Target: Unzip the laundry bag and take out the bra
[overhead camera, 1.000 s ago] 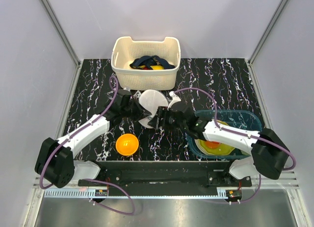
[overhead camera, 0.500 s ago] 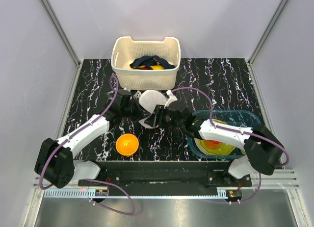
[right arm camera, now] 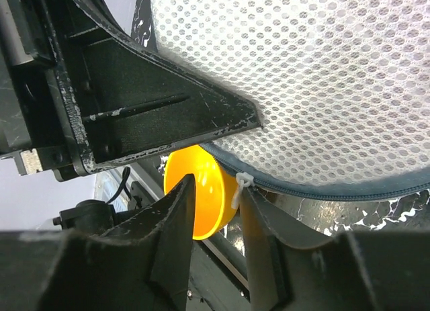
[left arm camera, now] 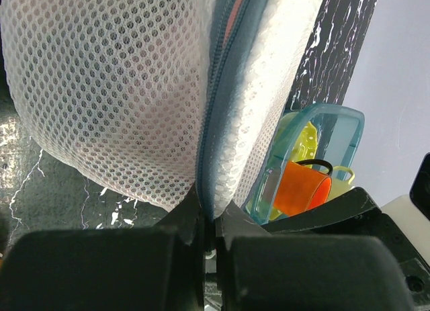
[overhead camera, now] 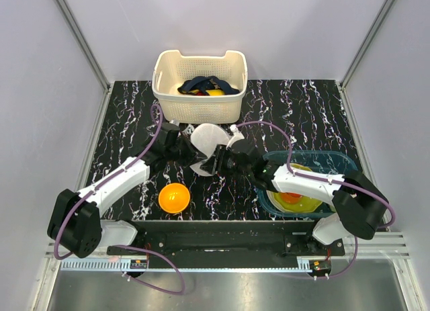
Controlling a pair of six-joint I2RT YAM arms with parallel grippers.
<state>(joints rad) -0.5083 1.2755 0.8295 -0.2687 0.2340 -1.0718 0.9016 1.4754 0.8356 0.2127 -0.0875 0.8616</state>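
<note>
The laundry bag [overhead camera: 208,144] stands on edge at the table's middle, a white mesh drum with a grey-blue zip. In the left wrist view the bag [left arm camera: 114,96] fills the frame, and my left gripper [left arm camera: 209,220] is shut on its zip seam [left arm camera: 213,123]. In the top view the left gripper [overhead camera: 189,150] is at the bag's left side. My right gripper [overhead camera: 219,164] is at the bag's lower right. It is open in the right wrist view [right arm camera: 215,190], with the white zip pull [right arm camera: 240,185] against the inner face of its right finger. The bra is hidden inside the bag.
A cream slotted basket [overhead camera: 199,103] with dark and yellow clothes stands behind the bag. An orange bowl [overhead camera: 174,197] sits at the front left and also shows in the right wrist view [right arm camera: 201,197]. A teal tub [overhead camera: 339,160] holding an orange cup [left arm camera: 302,190] is at the right.
My right gripper has moved left, closer under the bag's lower edge. The bag has shifted slightly. The left arm has hardly moved.
</note>
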